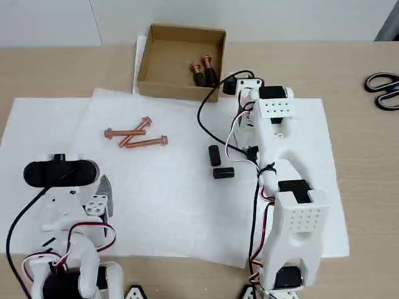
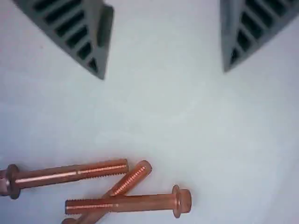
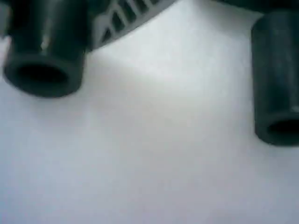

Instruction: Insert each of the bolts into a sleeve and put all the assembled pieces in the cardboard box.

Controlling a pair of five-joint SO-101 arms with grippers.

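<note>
Three copper bolts [image 1: 136, 134] lie crossed on the white paper, and from the left wrist they show close ahead as bolts [image 2: 126, 201]. My left gripper [image 2: 163, 70] hangs open above bare paper short of them, holding nothing; it sits at the near left [image 1: 106, 194]. Two black sleeves [image 1: 218, 163] lie mid-table beside the right arm [image 1: 274, 134]. In the right wrist view a third sleeve [image 3: 42, 51] is held between the fingers of my right gripper [image 3: 154, 9] and the other sleeves lie apart from it. The cardboard box [image 1: 181, 30] holds two assembled pieces [image 1: 202, 70].
White paper [image 1: 162, 205] covers the work area, with open space between the bolts and the sleeves. Scissors [image 1: 383, 90] lie at the far right on the wooden table. A black cable [image 1: 202, 118] loops from the right arm near the box's corner.
</note>
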